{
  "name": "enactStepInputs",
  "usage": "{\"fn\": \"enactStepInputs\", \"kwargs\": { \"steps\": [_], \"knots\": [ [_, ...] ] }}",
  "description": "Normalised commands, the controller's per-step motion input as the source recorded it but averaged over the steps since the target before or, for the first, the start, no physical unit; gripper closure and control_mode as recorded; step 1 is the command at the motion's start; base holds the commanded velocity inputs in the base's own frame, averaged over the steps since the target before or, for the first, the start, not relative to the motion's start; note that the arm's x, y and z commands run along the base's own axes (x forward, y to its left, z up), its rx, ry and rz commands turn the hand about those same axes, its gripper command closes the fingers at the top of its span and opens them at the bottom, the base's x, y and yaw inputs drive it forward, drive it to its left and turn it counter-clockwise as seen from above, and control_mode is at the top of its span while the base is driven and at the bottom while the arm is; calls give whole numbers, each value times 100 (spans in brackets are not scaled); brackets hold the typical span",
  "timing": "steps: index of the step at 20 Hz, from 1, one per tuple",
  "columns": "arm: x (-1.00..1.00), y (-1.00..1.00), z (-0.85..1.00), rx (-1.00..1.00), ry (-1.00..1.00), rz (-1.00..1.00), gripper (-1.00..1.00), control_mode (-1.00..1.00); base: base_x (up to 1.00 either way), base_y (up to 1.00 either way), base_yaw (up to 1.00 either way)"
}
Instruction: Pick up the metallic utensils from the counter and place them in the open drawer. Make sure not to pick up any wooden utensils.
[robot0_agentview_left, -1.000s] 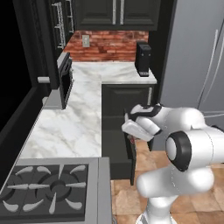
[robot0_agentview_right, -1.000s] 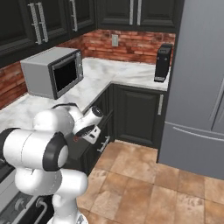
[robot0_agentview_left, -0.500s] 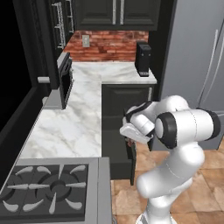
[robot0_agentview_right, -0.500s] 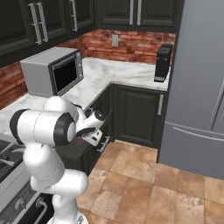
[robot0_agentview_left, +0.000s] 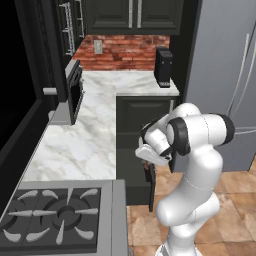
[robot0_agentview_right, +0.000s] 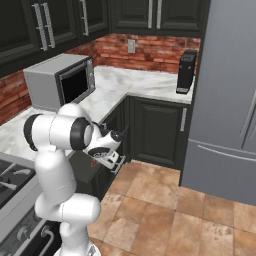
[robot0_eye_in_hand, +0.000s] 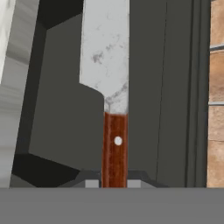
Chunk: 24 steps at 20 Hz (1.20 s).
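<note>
Knife (robot0_eye_in_hand: 109, 78) with a broad silver-grey blade and a reddish-brown riveted handle is pinched by its handle between the two dark fingertips (robot0_eye_in_hand: 92, 183) of the robot's hand (robot0_eye_in_hand: 114, 183), the blade reaching away from the hand along its line of sight. In the hand view the knife hangs over the flat dark charcoal floor of the shallow open drawer (robot0_eye_in_hand: 61, 109), with the drawer's front wall and a strip of terracotta floor tiles (robot0_eye_in_hand: 216, 131) to one side and a pale streaked surface at the other edge. Whether the blade touches the drawer floor cannot be told.

From the left base view, the white arm bends back toward the black lower cabinets, and its hand (robot0_agentview_left: 148, 164) sits just above the pulled-out drawer (robot0_agentview_left: 135, 180), with a sliver of the reddish handle (robot0_agentview_left: 146, 166) showing below the wrist. From the right base view the hand (robot0_agentview_right: 98, 161) is tucked against the same drawer (robot0_agentview_right: 87, 167), whose front stands out from the cabinet run.

Behind the arm lies the L-shaped white marble tabletop with grey veins (robot0_agentview_left: 90, 140), carrying a silver microwave (robot0_agentview_right: 60, 82) and a black upright appliance (robot0_agentview_right: 186, 72) near the red brick backsplash (robot0_agentview_left: 127, 50). A gas hob with light grey grates (robot0_agentview_left: 55, 215) occupies the near end, and a tall grey fridge (robot0_agentview_right: 230, 100) stands on the far side.
</note>
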Motion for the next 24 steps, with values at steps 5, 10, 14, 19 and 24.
{"fn": "enactStepInputs", "kwargs": {
  "steps": [5, 10, 14, 19, 24],
  "knots": [
    [26, 0, -36, 0, 0, 0, 100, -100, 0, 0, 0],
    [19, -17, -38, 0, 0, 0, 100, -100, 0, 0, 0],
    [0, -86, -57, 0, 0, 2, 100, -100, 0, 0, 0],
    [-3, -100, -74, 6, 0, 0, 100, -100, 0, 0, 0],
    [-15, -100, -79, 12, 0, 2, 100, -100, 0, 0, 0]
  ]
}}
